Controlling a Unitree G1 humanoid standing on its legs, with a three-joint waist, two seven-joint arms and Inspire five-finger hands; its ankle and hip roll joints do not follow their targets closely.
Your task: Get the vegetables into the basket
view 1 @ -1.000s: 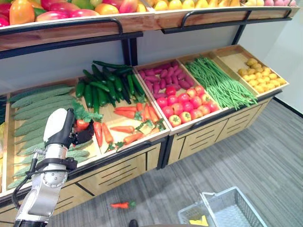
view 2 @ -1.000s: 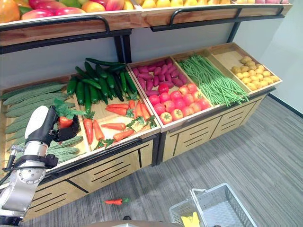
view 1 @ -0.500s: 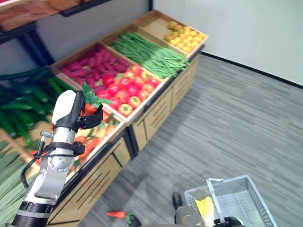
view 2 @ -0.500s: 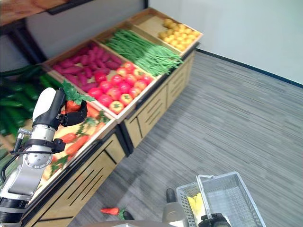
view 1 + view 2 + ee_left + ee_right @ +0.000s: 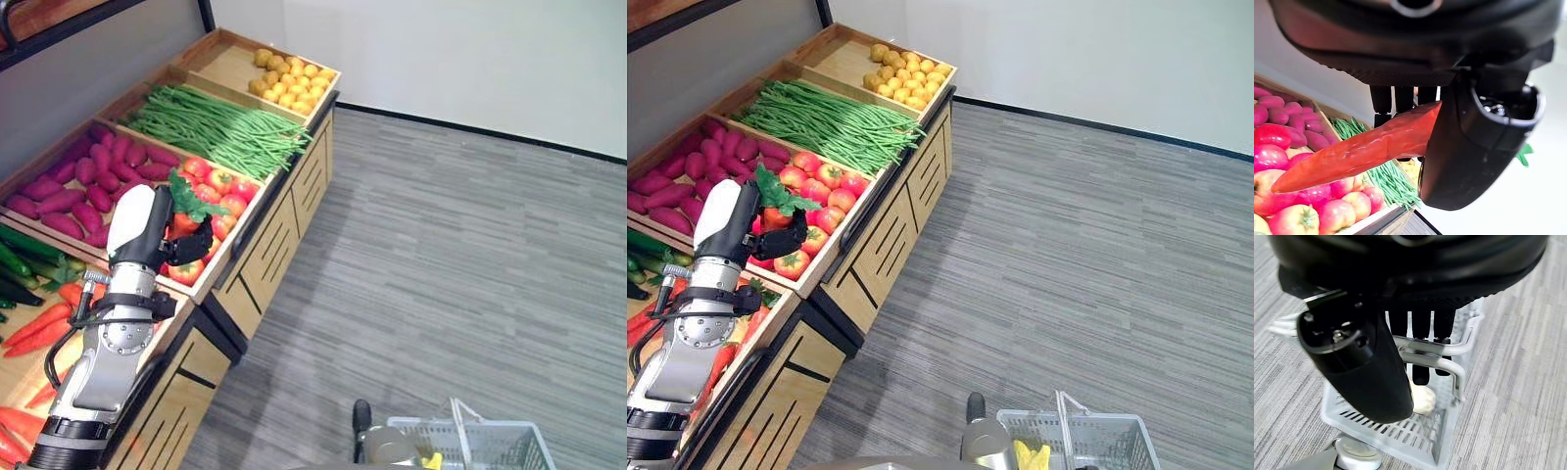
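My left hand is raised over the tomato bin, shut on an orange carrot with its thumb against it. The carrot's green leafy top sticks up above the fingers. The grey wire basket hangs low at the bottom right, over the floor. Its handle lies inside the curled fingers of my right hand. A yellow item lies in the basket.
Wooden bins run along the left: yellow round produce, green beans, purple sweet potatoes, carrots and cucumbers. Grey striped floor spreads to the right up to a white wall.
The camera has swung to the right, so the shelves slid left and the basket dropped lower in the picture. My left hand still holds the carrot.
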